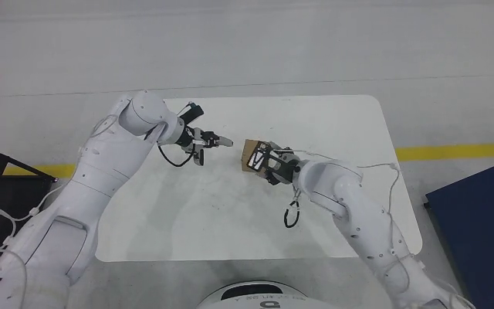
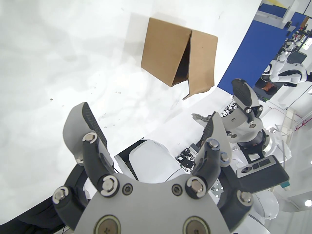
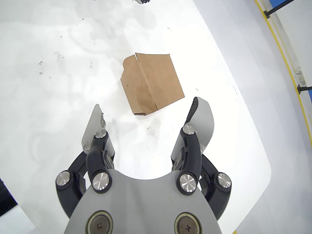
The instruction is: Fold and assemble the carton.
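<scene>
A white, round-cornered table (image 1: 340, 123) is set on a pale grey floor (image 1: 231, 39). A yellow line (image 1: 448, 151) is seen at 3 o'clock, a blue panel (image 1: 467, 224) at 4 o'clock.

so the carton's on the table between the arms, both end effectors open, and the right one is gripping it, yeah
No grip: the right wrist view shows the right end effector open, the carton lying untouched on the table beyond it. Left end effector open too.
</scene>
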Motion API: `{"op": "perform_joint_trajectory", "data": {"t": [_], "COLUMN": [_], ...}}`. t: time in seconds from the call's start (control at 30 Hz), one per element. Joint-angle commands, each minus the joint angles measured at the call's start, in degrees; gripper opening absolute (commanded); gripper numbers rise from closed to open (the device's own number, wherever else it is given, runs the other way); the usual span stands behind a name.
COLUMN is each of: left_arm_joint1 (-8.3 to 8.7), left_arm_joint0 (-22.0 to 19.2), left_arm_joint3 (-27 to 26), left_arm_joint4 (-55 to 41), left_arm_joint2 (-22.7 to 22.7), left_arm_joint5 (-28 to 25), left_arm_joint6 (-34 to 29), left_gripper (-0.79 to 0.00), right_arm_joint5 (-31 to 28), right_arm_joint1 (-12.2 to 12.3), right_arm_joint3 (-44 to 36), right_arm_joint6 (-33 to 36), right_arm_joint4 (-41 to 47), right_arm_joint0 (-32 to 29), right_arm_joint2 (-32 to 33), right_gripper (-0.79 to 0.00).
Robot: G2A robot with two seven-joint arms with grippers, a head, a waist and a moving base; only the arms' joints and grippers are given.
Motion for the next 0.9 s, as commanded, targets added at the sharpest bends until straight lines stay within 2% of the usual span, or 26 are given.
{"op": "perform_joint_trajectory", "data": {"t": [0.0, 0.2, 0.3, 0.43, 0.5, 0.57, 0.63, 0.87], "left_arm_joint1": [0.0, 0.0, 0.0, 0.0, 0.0, 0.0, 0.0, 0.0], "left_arm_joint0": [0.0, 0.0, 0.0, 0.0, 0.0, 0.0, 0.0, 0.0], "left_arm_joint3": [0.0, 0.0, 0.0, 0.0, 0.0, 0.0, 0.0, 0.0], "left_arm_joint4": [0.0, 0.0, 0.0, 0.0, 0.0, 0.0, 0.0, 0.0], "left_arm_joint2": [0.0, 0.0, 0.0, 0.0, 0.0, 0.0, 0.0, 0.0], "left_arm_joint5": [0.0, 0.0, 0.0, 0.0, 0.0, 0.0, 0.0, 0.0], "left_arm_joint6": [0.0, 0.0, 0.0, 0.0, 0.0, 0.0, 0.0, 0.0], "left_gripper": [0.0, 0.0, 0.0, 0.0, 0.0, 0.0, 0.0, 0.0], "right_arm_joint5": [1.5, 5.0, 5.4, 5.8, 6.6, 7.7, 8.3, 10.6], "right_arm_joint1": [-0.6, -2.3, -2.9, -3.5, -3.7, -3.9, -4.1, -4.5], "right_arm_joint3": [2.7, 10.1, 12.2, 13.6, 13.9, 13.9, 14.1, 14.1], "right_arm_joint6": [2.1, 4.9, 5.7, 6.8, 7.2, 7.1, 7.0, 7.6], "right_arm_joint4": [0.6, 2.0, 2.7, 3.2, 2.5, 1.7, 1.3, -0.3], "right_arm_joint0": [3.4, 10.5, 12.3, 14.1, 14.6, 14.8, 14.9, 14.6], "right_arm_joint2": [-1.9, -6.5, -8.3, -9.8, -10.4, -10.9, -11.3, -12.5], "right_gripper": [-0.151, -0.197, -0.166, -0.246, -0.354, -0.511, -0.785, -0.785]}}
